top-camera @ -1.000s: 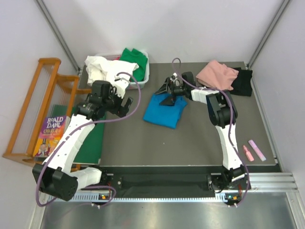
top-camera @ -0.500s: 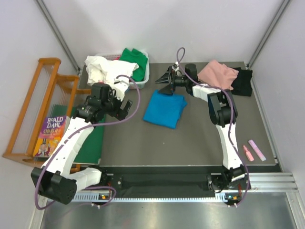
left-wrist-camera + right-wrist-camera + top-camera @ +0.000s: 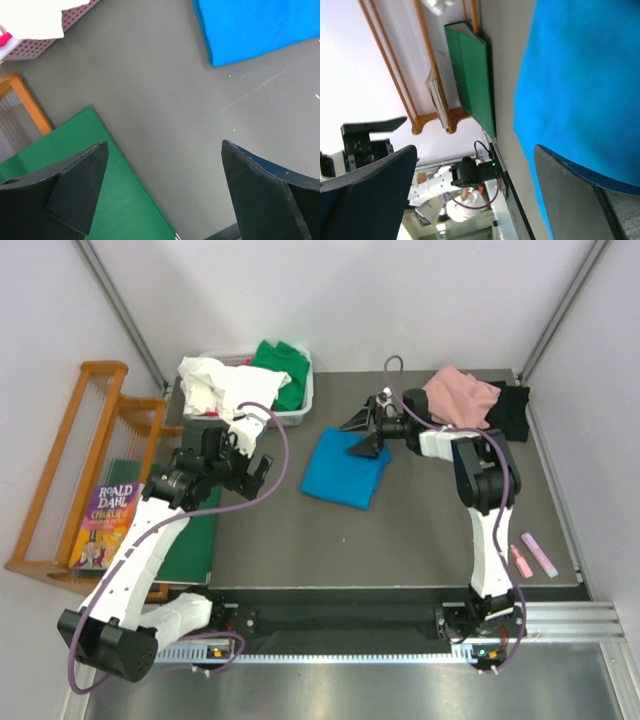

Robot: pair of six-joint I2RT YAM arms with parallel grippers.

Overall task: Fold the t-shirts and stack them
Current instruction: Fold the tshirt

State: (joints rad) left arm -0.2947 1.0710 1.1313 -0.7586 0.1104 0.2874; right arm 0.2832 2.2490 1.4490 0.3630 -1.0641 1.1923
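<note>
Blue t-shirt point(image 3: 345, 468): folded, frame centre. Right gripper point(image 3: 362, 434): over its upper edge, spread wide, empty. Left gripper point(image 3: 255, 466): centre left, spread wide, empty.

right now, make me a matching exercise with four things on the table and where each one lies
1 blue t-shirt
2 pink t-shirt
3 green t-shirt
4 two highlighters

a in the basket
b near right part of the table
c far right corner
d middle of the table

Pairs: 1-d, 2-c, 3-a, 4-b
</note>
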